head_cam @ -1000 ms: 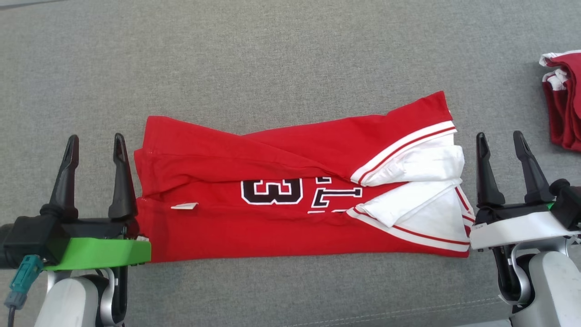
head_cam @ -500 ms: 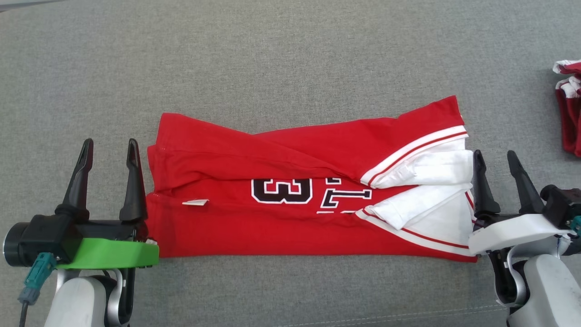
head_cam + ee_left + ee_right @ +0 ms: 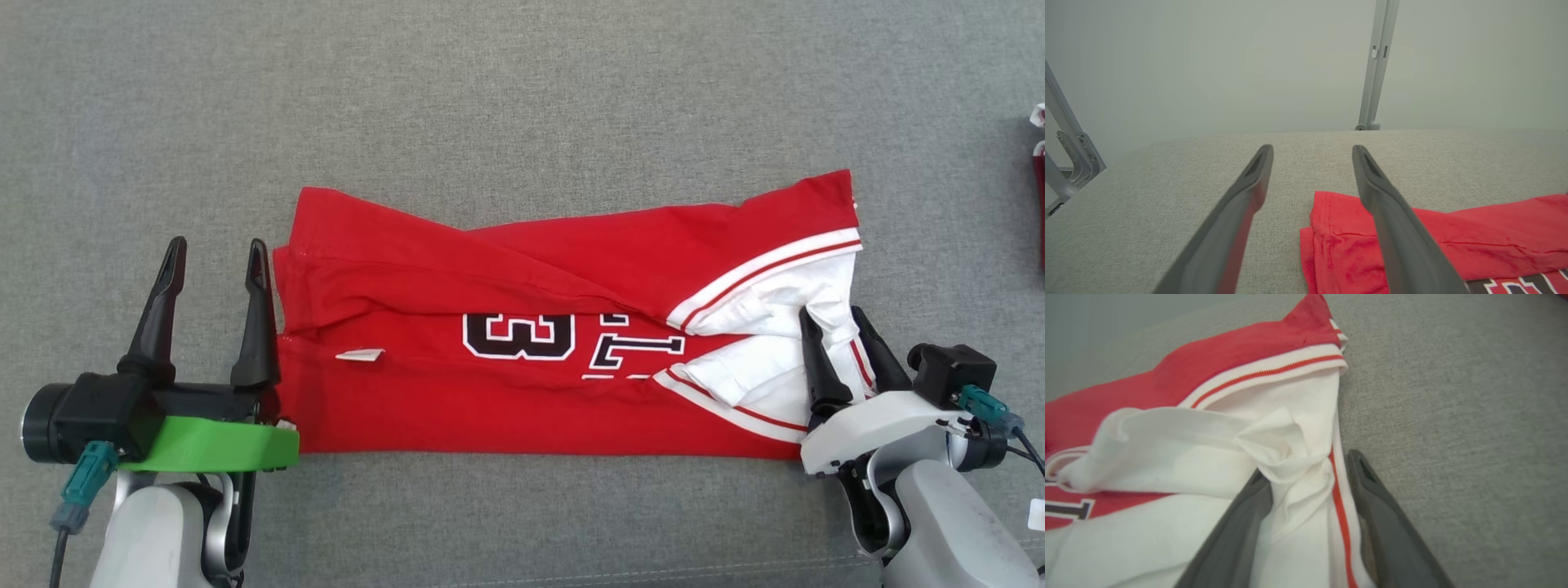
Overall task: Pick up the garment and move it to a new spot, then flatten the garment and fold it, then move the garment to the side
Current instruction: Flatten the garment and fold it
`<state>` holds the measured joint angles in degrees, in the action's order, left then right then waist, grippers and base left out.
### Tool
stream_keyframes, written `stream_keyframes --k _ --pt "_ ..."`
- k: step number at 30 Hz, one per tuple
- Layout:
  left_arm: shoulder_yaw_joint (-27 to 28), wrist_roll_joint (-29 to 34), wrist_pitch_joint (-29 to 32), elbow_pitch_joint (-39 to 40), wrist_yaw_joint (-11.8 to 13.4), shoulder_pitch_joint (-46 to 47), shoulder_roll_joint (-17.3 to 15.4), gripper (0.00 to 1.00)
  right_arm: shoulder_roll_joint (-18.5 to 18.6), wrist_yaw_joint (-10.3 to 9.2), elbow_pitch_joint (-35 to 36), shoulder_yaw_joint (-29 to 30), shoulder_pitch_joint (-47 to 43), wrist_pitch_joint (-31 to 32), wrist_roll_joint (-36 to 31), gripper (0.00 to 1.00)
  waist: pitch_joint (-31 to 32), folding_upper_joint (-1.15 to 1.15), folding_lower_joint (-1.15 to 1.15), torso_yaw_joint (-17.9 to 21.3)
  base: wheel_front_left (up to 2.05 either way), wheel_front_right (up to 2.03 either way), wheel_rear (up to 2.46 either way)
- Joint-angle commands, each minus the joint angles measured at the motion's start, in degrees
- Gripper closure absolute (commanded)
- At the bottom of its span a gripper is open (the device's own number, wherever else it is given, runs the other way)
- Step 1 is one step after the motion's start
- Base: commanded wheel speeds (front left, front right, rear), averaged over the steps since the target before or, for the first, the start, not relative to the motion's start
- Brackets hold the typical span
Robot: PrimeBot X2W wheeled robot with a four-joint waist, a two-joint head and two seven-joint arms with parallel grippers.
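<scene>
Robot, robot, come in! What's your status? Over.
Left gripper open, beside red jersey's end. Right gripper open, astride white sleeve. Jersey folded lengthwise, lying flat. Other red garment far right, apart.

Red/wht garment (image 3: 506, 408), blk numerals (image 3: 518, 336)

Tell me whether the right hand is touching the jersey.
Touching. The right wrist view shows the right hand straddling bunched white fabric of the jersey, which presses against both fingers.

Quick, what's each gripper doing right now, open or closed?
Left gripper: open, empty, beside the garment.
Right gripper: open, straddling the garment's white fabric.
</scene>
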<state>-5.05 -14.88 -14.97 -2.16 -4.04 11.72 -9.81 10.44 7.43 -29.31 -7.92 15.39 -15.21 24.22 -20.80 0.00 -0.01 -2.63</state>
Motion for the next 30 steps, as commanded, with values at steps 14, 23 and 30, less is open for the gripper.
stream_keyframes --k 14,23,30 --pt "2.3 1.8 -0.2 0.1 -0.8 1.1 0.9 0.0 4.5 -0.05 3.7 5.8 1.1 0.1 3.0 1.0 -0.9 0.0 0.01 2.3 0.0 0.0 0.0" --pt "2.6 2.3 -0.2 -0.6 -1.4 1.1 1.5 0.0 7.2 0.02 10.5 14.5 -0.3 0.1 -0.8 1.0 -0.5 0.0 0.01 3.1 0.0 0.0 0.0" --pt "2.6 2.7 -0.2 -0.8 -1.6 0.8 1.7 0.0 2.5 0.02 25.2 5.4 1.3 3.9 -3.4 1.0 0.1 0.0 0.01 3.5 0.0 0.0 0.0"
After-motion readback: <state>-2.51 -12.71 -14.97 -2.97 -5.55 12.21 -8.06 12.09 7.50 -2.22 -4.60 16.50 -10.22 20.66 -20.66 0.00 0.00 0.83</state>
